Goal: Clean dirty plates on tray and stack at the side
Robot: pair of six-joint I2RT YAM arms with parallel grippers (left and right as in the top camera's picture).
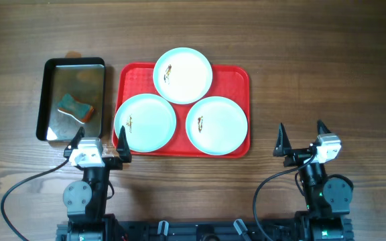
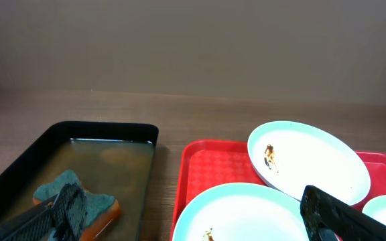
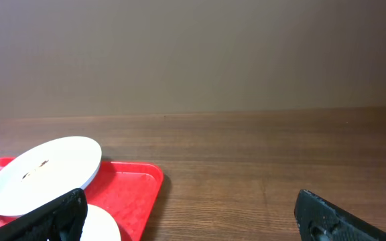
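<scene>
Three plates sit on the tray, smears still on. The far one leans on the two near ones and overhangs the tray's far rim, so pulling a near one first likely tips it. Left claw and right claw are both wide and empty, the left at the tray's near left corner, the right well off to the tray's right. Pan with sponge is left of the tray, path unblocked. Stack on the surface right of the tray.

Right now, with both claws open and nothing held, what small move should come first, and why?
Probably reach the left claw forward to the sponge in the dark pan. All three plates on the red tray show brown smears, the right claw is empty too, and the sponge lies just ahead of the left one.
</scene>
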